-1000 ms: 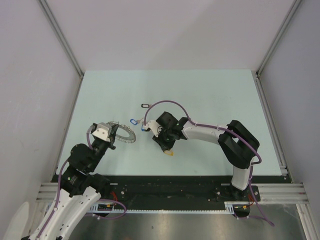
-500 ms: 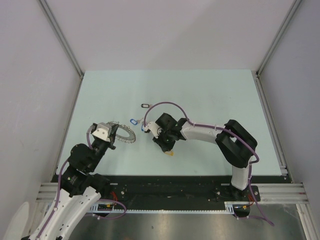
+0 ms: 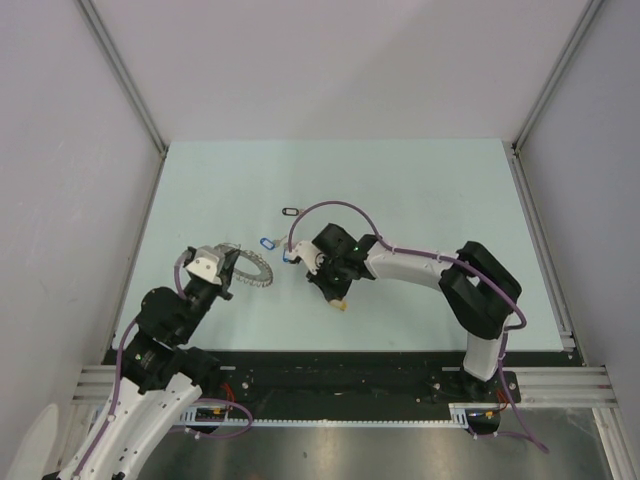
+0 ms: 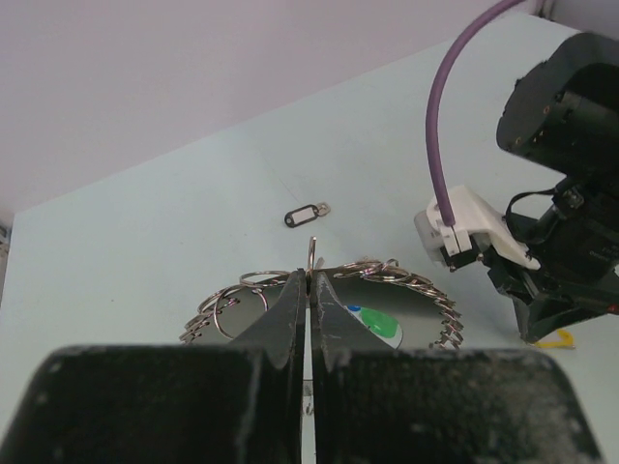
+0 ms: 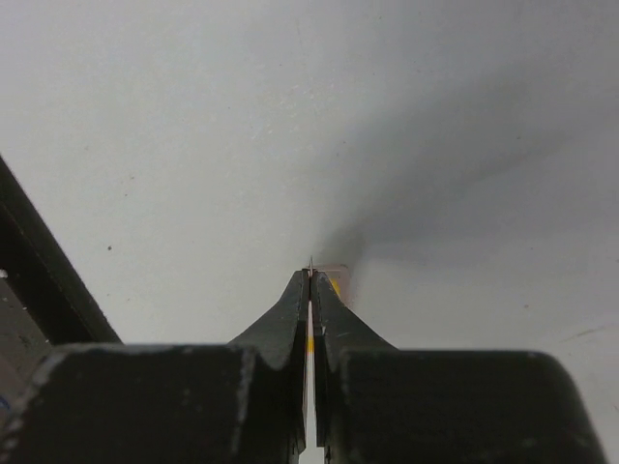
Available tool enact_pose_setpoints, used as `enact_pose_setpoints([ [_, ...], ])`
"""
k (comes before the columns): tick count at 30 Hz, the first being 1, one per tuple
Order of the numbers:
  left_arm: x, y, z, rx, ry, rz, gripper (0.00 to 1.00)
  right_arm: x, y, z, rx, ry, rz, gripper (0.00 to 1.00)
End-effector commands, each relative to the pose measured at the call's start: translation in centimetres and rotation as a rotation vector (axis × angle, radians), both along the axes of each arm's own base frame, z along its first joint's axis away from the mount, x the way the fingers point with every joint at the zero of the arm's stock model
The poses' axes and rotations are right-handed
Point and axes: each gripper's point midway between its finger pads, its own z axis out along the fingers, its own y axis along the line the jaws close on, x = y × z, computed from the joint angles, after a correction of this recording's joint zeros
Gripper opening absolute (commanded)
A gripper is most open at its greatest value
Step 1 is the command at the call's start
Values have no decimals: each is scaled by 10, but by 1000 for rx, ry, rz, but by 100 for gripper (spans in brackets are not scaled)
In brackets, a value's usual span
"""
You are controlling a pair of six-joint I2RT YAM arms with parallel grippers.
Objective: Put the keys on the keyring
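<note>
My left gripper (image 4: 309, 275) is shut on a thin loop of the keyring (image 4: 426, 290), a toothed silver ring hanging above the table at the left (image 3: 250, 268). A green tag (image 4: 381, 325) shows inside its hole. My right gripper (image 5: 309, 274) points down at the table centre (image 3: 337, 299), shut on the yellow-tagged key (image 5: 335, 284); its metal tip pokes out between the jaws. A black-tagged key (image 3: 291, 211) and a blue-tagged key (image 3: 267, 241) lie loose on the table beyond the ring.
The pale green table (image 3: 430, 190) is walled by white panels with metal rails at left and right. The right arm's wrist and purple cable (image 4: 440, 106) stand close to the ring's right side. A black base rail (image 3: 330, 375) runs along the near edge.
The right gripper's jaws have closed on the yellow-tagged key, and its wrist shifted slightly. The left gripper and the keyring stayed put.
</note>
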Motion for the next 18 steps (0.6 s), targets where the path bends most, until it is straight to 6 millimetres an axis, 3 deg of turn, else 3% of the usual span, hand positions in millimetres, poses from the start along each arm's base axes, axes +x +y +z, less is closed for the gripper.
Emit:
enact_pose_setpoints([
  [1, -3, -20, 16, -13, -56, -111, 0, 13, 9, 61, 119, -117, 11, 0],
  [5, -7, -42, 20, 10, -72, -244, 0, 20, 2, 93, 187, -190, -6, 0],
  [9, -14, -69, 20, 46, -69, -404, 1, 28, 0, 145, 321, -303, -41, 0],
  [10, -20, -78, 23, 57, -76, -474, 0, 26, -2, 166, 366, -343, -43, 0],
  [13, -24, -95, 25, 69, -84, -580, 0, 23, -8, 194, 427, -423, -19, 0],
  [14, -32, -103, 27, 75, -98, -652, 0, 19, -12, 213, 466, -464, -10, 0],
  [18, -36, -124, 36, 83, -125, -804, 0, 4, -25, 248, 546, -542, 27, 0],
])
